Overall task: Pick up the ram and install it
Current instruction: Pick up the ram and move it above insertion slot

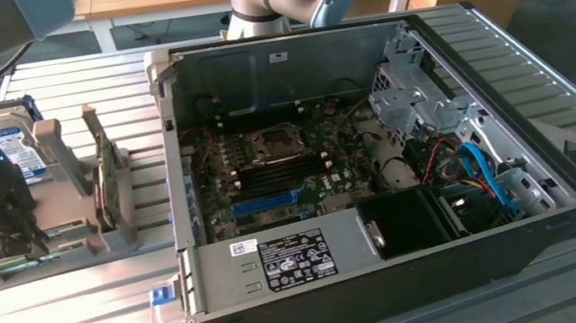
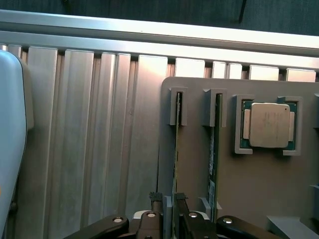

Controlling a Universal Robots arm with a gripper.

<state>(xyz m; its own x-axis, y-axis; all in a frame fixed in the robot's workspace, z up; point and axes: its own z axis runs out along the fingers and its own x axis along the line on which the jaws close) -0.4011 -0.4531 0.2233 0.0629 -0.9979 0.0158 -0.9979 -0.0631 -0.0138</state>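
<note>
Ram: thin green stick on edge in the grey holder, near end between the parted, unclamped fingers of my claw. I judge it light, stiff and brittle; pinch its flat faces gently. Wrist view gives slot alignment; exterior view gives the computer case, well apart from the claw.

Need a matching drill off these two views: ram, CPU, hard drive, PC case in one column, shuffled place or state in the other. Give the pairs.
Column 1
1. ram
2. CPU
3. hard drive
4. PC case

Column 2
A. side open, motherboard exposed
B. lying flat in a square recess of the holder
C. standing on edge in a holder slot, straddled by the open claw
D. blue label, at the exterior view's far left

Pairs: 1-C, 2-B, 3-D, 4-A
</note>
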